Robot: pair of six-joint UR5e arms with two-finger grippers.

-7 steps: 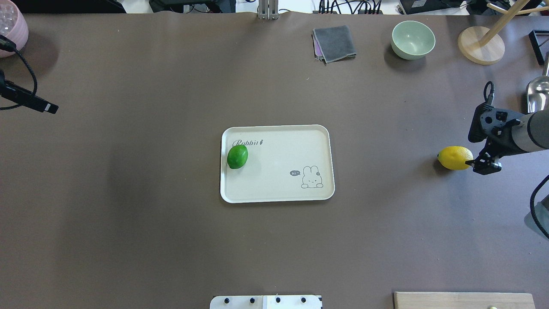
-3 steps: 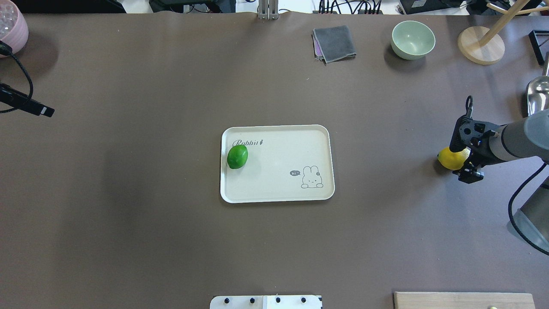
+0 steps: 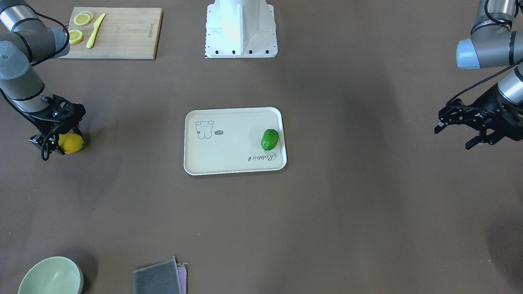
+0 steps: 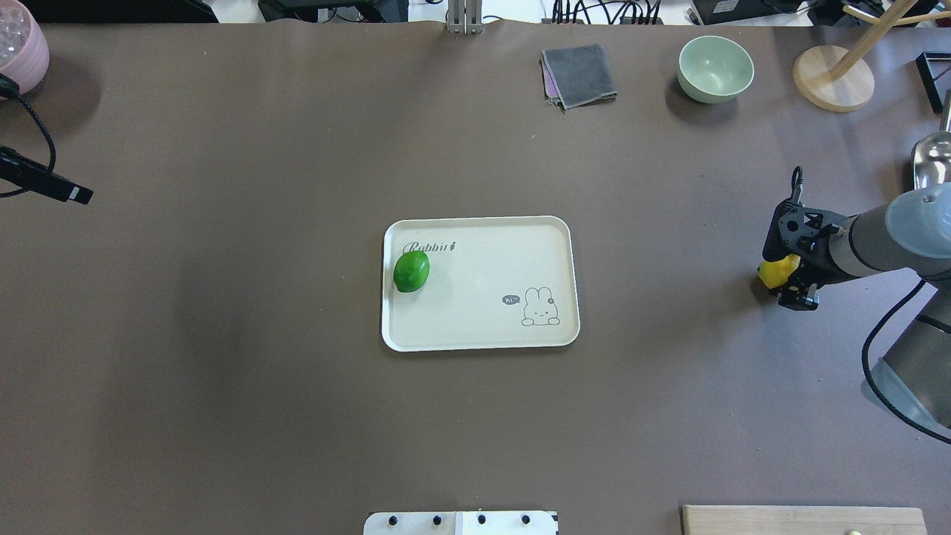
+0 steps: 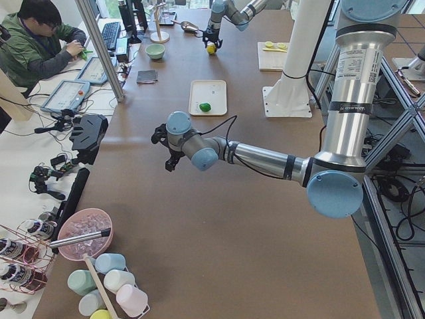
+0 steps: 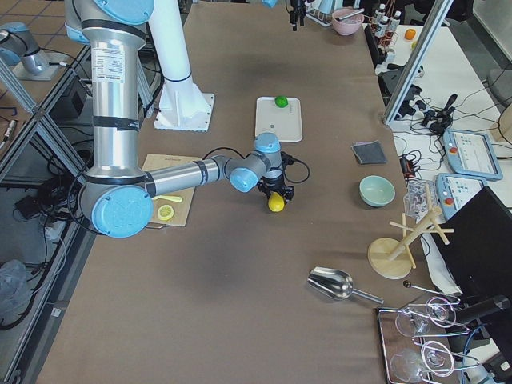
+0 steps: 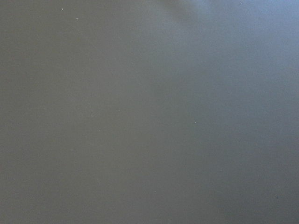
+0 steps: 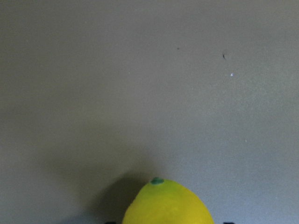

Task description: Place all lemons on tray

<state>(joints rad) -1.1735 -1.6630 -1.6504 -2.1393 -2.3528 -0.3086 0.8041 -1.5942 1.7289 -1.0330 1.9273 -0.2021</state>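
Status: glossy green lemon point(image 4: 411, 271) was already on the cream-white rectangular plastic tray point(image 4: 483, 331), at its left end just under the "Rabbit" script, so that half reads as done

Glossy yellow lemon point(image 3: 72, 143) was on the brown counter point(image 4: 297, 409), far right in the overhead view and well apart from the tray

Right pincer point(image 4: 786, 278) was down over it, a finger on either side. Probably set that way to clamp across the short axis, since the pointed ends would slip

Right wrist view showed the lemon centred at the bottom edge, so alignment looked fine. Couldn't tell whether the pads were on the skin or just off it. Fruit looked to be sitting on the counter, not lifted

Left pincer point(image 3: 452, 136) hung spread and holding nothing over bare counter at the far left, likely parked out of the right arm's path to the tray

Thin yellow lemon slices point(image 3: 79, 26) on the wooden cutting board point(image 3: 122, 32) aren't part of the job

Judged next: confirm grip, lift, carry left to open tray area clear of the green one. Glossy round fruit may roll on release
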